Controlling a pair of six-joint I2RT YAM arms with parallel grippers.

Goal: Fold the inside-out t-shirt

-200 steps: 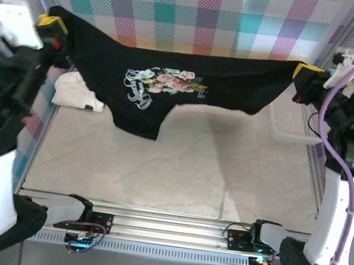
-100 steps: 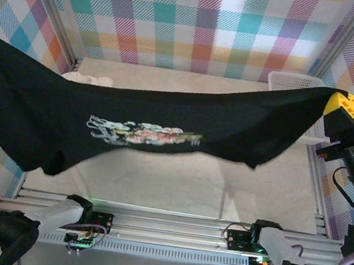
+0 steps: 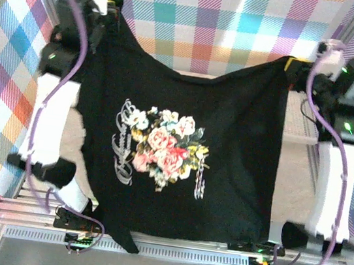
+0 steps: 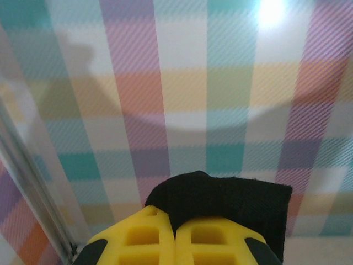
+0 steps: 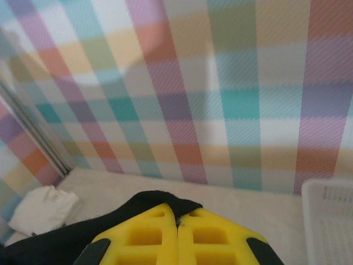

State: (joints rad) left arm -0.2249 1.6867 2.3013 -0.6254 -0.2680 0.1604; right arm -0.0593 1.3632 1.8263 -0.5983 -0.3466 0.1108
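Ok so compared to half a second back, the black t-shirt isn't a low stretched band across the frame anymore. It's been pulled up and opened out, so now it hangs like a big sheet over the middle of the overhead view, with the flower print facing the camera dead centre. Its two top corners sit in the upper left and upper right of that view, the top edge sags between them, and the bottom edge drops to the metal rail at the bottom of the frame, with one pointy bit dangling at the lower left. The left gripper has its yellow fingers pressed tight together with a wad of black cloth pinched between them, poking up past the tips against the checked wall. Same deal with the right gripper: fingers squeezed closed, black fabric trailing off to the lower left of its camera. Behind it there's a white garment lying on the table at the lower left, and a white basket at the lower right.
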